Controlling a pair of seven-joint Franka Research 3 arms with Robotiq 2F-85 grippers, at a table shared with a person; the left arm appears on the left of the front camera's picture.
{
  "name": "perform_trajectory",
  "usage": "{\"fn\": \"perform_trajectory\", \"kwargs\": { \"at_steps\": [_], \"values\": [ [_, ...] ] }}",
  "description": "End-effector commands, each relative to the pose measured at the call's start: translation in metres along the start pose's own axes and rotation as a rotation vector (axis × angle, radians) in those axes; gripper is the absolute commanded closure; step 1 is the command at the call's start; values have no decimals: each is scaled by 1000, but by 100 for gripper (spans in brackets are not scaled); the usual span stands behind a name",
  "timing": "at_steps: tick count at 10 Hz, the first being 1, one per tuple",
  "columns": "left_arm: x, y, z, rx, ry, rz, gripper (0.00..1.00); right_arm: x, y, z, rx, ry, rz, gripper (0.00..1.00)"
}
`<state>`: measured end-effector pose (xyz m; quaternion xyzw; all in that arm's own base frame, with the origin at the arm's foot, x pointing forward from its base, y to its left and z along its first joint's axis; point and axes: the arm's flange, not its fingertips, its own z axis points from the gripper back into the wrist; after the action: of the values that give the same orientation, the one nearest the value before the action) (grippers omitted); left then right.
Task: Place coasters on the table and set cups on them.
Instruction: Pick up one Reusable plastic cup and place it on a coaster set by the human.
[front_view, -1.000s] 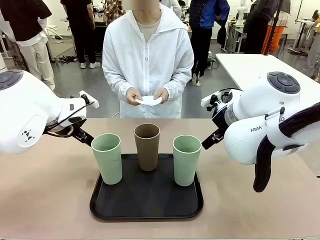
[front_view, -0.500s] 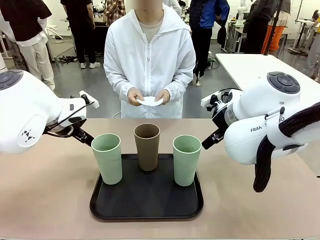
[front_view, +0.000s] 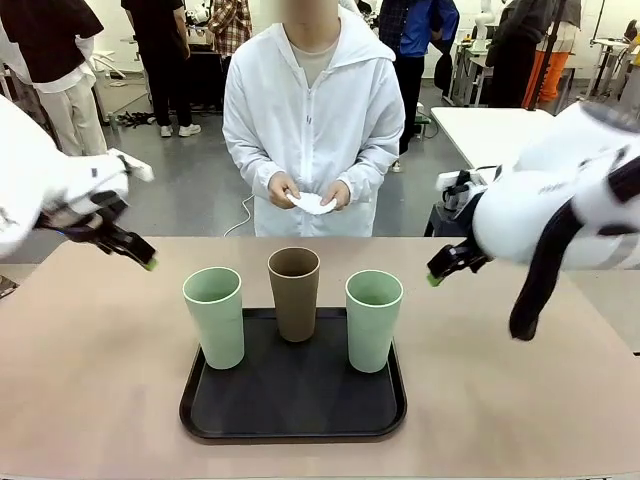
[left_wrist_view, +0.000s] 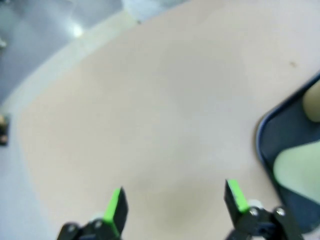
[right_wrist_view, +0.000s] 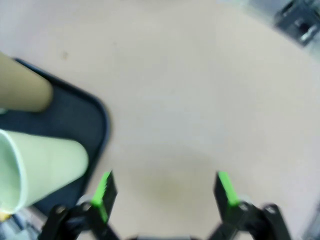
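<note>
Front view: 3 cups (front_view: 294, 295), blk tray (front_view: 300, 405)

From between the arms, we look across the table (front_view: 90, 400) at the person (front_view: 313, 120) opposite. Our wrist cameras hang close above it, tilted down; each catches a tray (left_wrist_view: 265, 145) corner and cups (right_wrist_view: 45, 165), shared with the front view.

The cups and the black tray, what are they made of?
The left mint cup, brown cup and right mint cup look like matte plastic, maybe a fibre mix: dull, even colour, no shine. The black tray looks like smooth plastic, faintly glossy on its raised rim.
</note>
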<state>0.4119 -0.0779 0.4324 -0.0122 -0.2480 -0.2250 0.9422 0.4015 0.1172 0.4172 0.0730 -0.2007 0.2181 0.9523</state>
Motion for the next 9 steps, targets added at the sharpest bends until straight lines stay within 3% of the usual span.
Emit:
{"fn": "perform_trajectory", "kwargs": {
  "at_steps": [1,3,5,6,7,9],
  "values": [
    [-20,14,47,-68,103,-29,0,-12,7,46,58,130,-34,0],
    [-73,-14,83,-101,284,-105,0,-62,50,98,27,245,44,0],
    [-106,-24,98,-72,324,-96,0,-105,75,109,-43,306,62,0],
    [-113,-17,99,6,290,-85,0,-109,68,99,-146,311,76,0],
    [-59,-13,98,-112,322,-86,0,-58,64,117,1,292,59,0],
    [-64,-12,116,-81,318,-94,0,-67,77,130,-62,310,77,0]
  ]
}}
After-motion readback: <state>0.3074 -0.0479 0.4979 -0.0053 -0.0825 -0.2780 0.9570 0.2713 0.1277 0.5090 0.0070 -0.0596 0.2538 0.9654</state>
